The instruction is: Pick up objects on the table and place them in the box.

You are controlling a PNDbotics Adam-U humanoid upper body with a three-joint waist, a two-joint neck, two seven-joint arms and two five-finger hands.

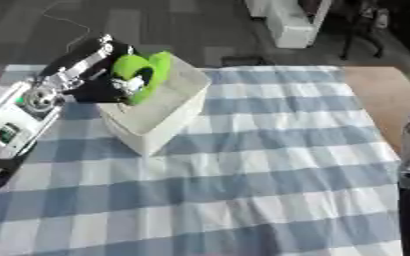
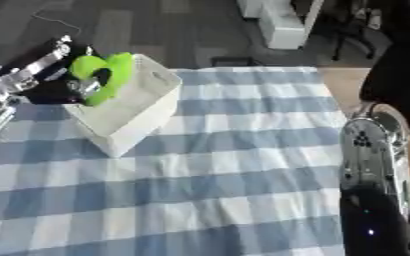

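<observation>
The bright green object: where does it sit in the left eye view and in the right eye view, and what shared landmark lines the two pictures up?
Left eye view: the green object is upper left, at the white box's far-left rim, against the left hand.
Right eye view: same object, further left, nearer the picture's edge.
Shared landmark: the white box on the blue checked cloth.

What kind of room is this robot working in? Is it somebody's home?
Probably a lab or workshop rather than a home. The table wears a blue checked cloth, yet the floor behind is bare and grey, white furniture stands there, and the only props are a white box and a green object.
</observation>
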